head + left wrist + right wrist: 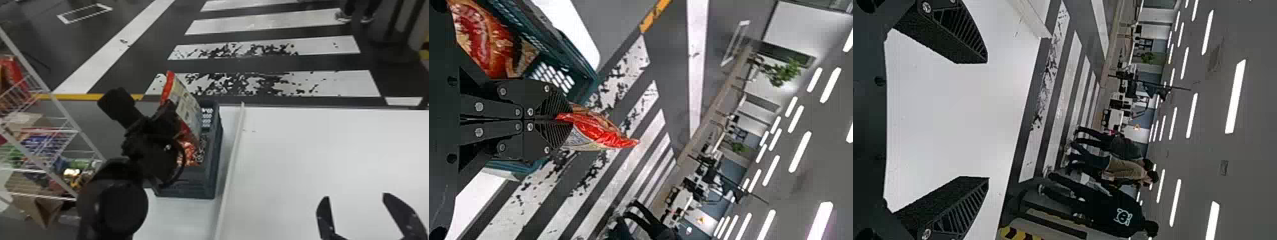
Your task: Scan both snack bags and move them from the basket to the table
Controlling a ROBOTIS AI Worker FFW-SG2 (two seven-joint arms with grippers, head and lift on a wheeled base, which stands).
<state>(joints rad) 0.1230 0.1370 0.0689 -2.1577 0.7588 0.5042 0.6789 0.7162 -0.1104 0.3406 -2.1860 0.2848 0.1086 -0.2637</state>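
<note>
Clamping a snack bag [188, 110] in our left claw [563, 119], right claw [355, 196] spread wide, we are risking snagging the basket [213, 159] if swinging low.

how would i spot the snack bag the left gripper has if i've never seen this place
Find the white table, then the blue-grey basket toward its left side. There the snack bag is pinched in the left gripper. Unlike the plain basket walls, it has a bright red top edge beside a pale printed panel, sticking up past the rim.
</note>
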